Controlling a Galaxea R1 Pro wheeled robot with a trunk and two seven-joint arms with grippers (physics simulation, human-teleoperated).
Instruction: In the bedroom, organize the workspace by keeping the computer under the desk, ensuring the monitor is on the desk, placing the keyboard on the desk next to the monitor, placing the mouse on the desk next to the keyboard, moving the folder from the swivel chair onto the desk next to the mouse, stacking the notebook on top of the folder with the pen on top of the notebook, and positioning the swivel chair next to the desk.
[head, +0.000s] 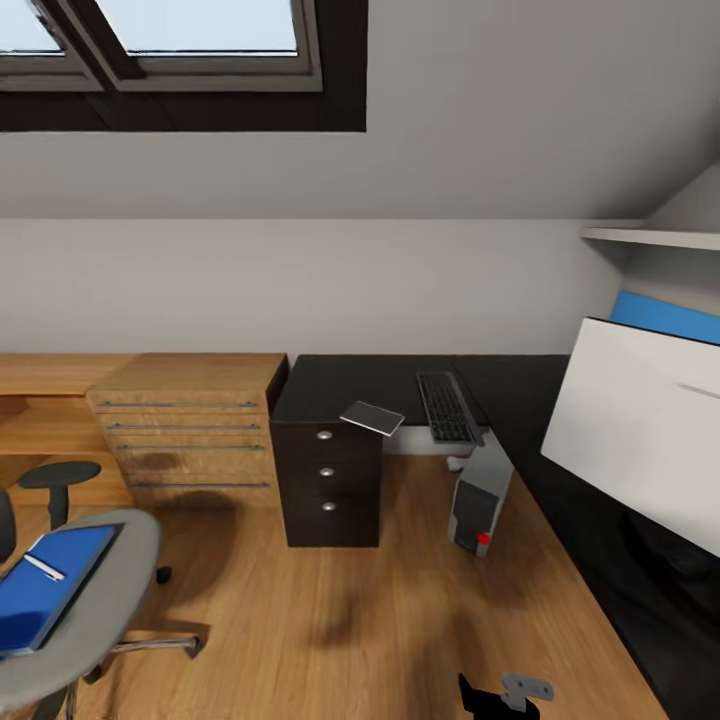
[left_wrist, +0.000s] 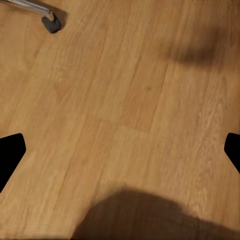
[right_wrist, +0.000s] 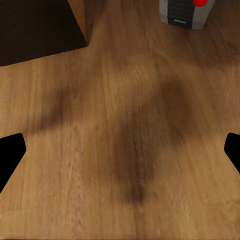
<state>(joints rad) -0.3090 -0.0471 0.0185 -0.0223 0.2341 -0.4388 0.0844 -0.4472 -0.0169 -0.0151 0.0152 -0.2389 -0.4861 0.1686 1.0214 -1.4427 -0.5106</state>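
2 grippers are held low over bare wooden floor (left_wrist: 125, 100), each with its fingertips spread wide at the frame edges and nothing between them: the left gripper (left_wrist: 120, 150) near a chair castor (left_wrist: 51, 23), the right gripper (right_wrist: 120, 150) near the foot of the computer (right_wrist: 185, 12).

In the head view, the blue folder (head: 45, 585) is seen lying flat on the grey seat of the swivel chair (head: 120, 570), with the thin white pen (head: 44, 567) resting on top of it. The keyboard (head: 447, 406) lies on the black top of the desk (head: 330, 385), and the monitor (head: 640, 430) stands on the desk's long wing, its white back shown. The computer (head: 480, 500) stands on the floor beside the desk edge.

The folder is judged light, thin and fairly stiff, likely to slide on the fabric. An overhanging edge, pinched across its thickness, would be the best hold. The pen would roll off if the folder were tilted, so it is better taken first, gripped at its middle.
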